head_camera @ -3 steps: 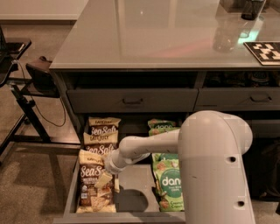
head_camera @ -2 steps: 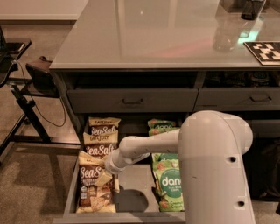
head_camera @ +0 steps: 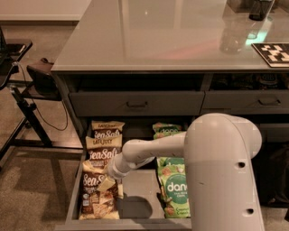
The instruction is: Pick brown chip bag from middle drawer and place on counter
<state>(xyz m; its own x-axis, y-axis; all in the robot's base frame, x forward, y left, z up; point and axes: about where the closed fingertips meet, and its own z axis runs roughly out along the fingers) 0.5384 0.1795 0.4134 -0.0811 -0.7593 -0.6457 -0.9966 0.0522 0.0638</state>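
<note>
The middle drawer (head_camera: 140, 191) is pulled open below the counter (head_camera: 149, 36). Three brown chip bags lie in a row along its left side: back (head_camera: 107, 130), middle (head_camera: 103, 151) and front (head_camera: 92, 198). Green "dang" bags lie on the right, one at the back (head_camera: 166, 131) and one at the front (head_camera: 174, 187). My gripper (head_camera: 108, 185) reaches down into the drawer and sits right over the upper part of the front brown chip bag, touching or nearly touching it. My white arm (head_camera: 223, 176) hides the drawer's right side.
Closed grey drawer fronts with dark handles (head_camera: 137, 104) (head_camera: 253, 100) sit above the open drawer. A clear bottle (head_camera: 235, 31), a dark object (head_camera: 259, 9) and a black-and-white marker tile (head_camera: 273, 53) stand on the counter's right. A black stand (head_camera: 27, 85) is at the left.
Hardly any. The gripper stays over the front brown bag in the drawer; that bag's top is now crumpled and pulled down, the other bags lie as before.
</note>
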